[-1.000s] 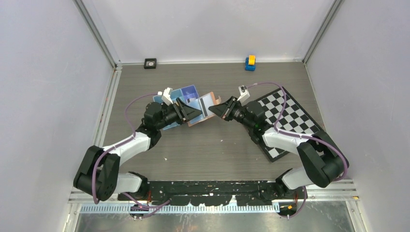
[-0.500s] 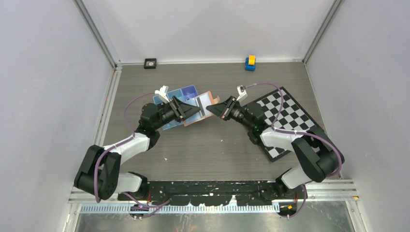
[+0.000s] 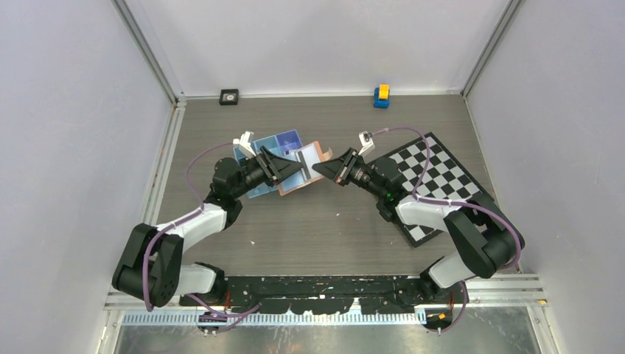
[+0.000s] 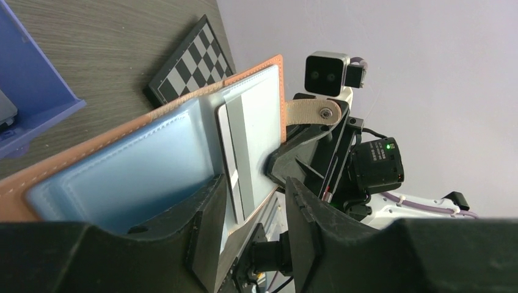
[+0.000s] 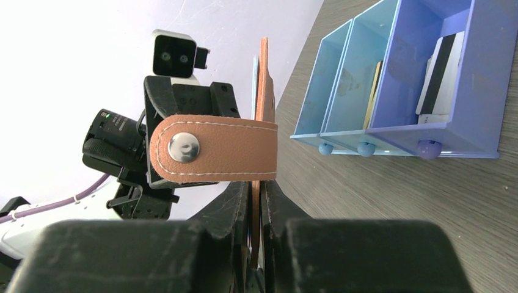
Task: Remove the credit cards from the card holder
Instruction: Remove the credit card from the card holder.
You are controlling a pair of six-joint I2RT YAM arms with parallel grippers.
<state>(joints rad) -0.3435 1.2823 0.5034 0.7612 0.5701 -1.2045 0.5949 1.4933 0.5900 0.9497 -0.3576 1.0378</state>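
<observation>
The tan card holder hangs open above the table, between my two grippers. Its pale blue lining faces the left wrist camera, and pale credit cards sit in its pocket with their edges showing. My left gripper is open and straddles the holder's lower edge by the cards, with a gap beside one finger. My right gripper is shut on the card holder's thin edge. The snap strap hangs across in front of it.
The blue divided tray stands just behind the left gripper and holds cards upright in its compartments. A checkered board lies under the right arm. A black square and a blue-yellow toy sit by the back wall.
Both grippers and the card holder between them have shifted slightly left and toward the tray. The right grip on the holder's edge is unchanged.
</observation>
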